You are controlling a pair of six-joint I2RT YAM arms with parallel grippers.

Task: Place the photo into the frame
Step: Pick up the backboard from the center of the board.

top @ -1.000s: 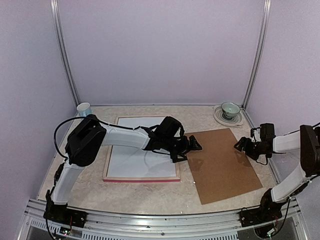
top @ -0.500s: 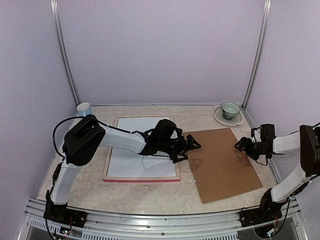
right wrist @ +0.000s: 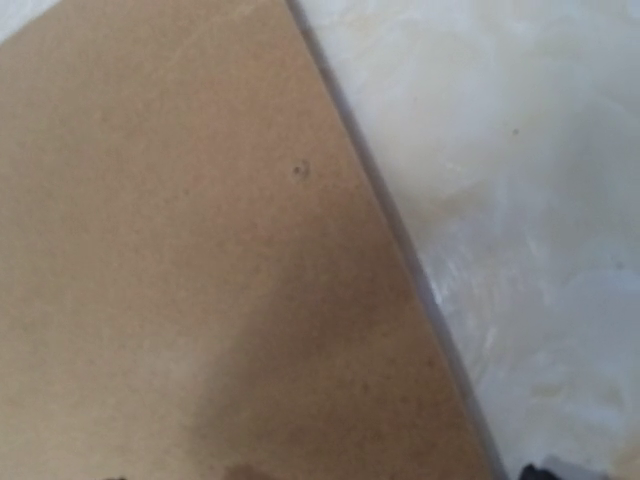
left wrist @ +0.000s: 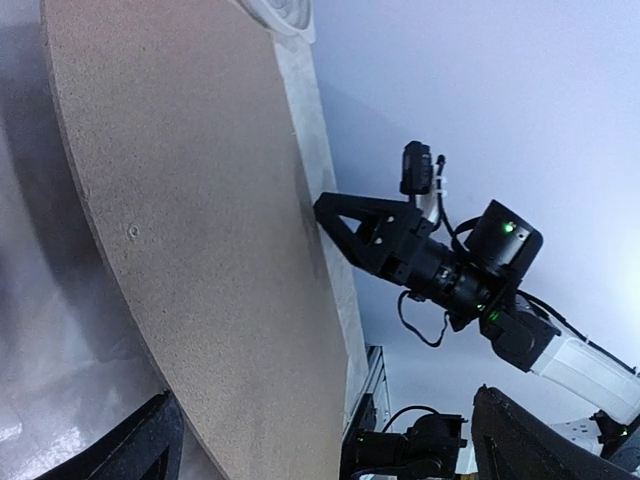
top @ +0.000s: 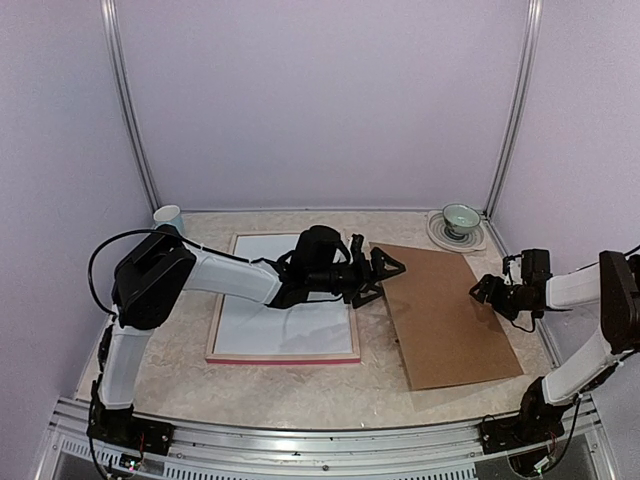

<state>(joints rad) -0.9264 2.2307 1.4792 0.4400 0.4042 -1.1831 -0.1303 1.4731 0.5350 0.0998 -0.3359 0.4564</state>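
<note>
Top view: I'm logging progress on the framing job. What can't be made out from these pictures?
- White sheet in the frame: top view, photo back or mat, untellable; left arm covers part.
- Left gripper touching the brown board: too small in top view.
- Right gripper: cut off by the right wrist view's bottom edge.

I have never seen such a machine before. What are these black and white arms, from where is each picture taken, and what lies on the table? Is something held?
These are two robot arms bolted at the table's near edge. The wide picture looks down from above; the other two come from small cameras on the wrists. The left gripper stands open at one edge of the brown board; the right gripper is open at the opposite edge. Neither visibly holds anything. On the table lie also a pink frame with a white sheet in it, a cup and a bowl.
</note>
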